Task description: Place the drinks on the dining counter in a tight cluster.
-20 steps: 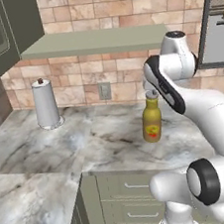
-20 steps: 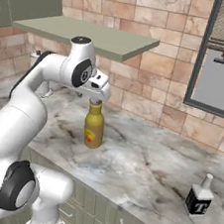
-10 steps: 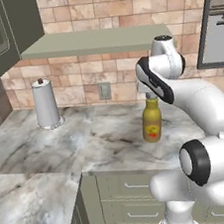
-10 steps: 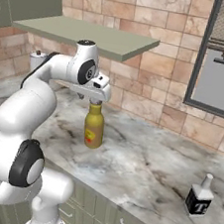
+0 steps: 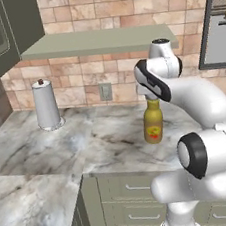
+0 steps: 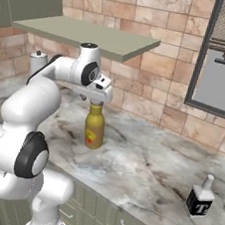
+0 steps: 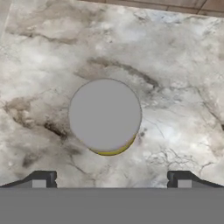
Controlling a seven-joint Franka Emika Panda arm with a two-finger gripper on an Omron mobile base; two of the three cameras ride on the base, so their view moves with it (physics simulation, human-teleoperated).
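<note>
The fingers (image 7: 111, 178) are spread wide and hold nothing. They hang right over the grey cap (image 7: 105, 114) of the yellow bottle (image 5: 153, 123). A moment ago the hand sat higher and a bit to the side. Now it has swung in and come down, so the bottle's top is right below it. In the right base view the hand (image 6: 98, 93) sits just on top of the bottle's neck.

This looks like the start of the first pick-up. The hand seems ready to drop down around the neck and squeeze.

The yellow bottle stands upright on the marble bench (image 5: 49, 148) by the brick wall. It has not been moved yet. The small white bottle (image 6: 200, 196) with the dark label stands well apart from it, near the front edge of the same bench. A paper towel roll (image 5: 46, 105) stands far off on the other side.
</note>
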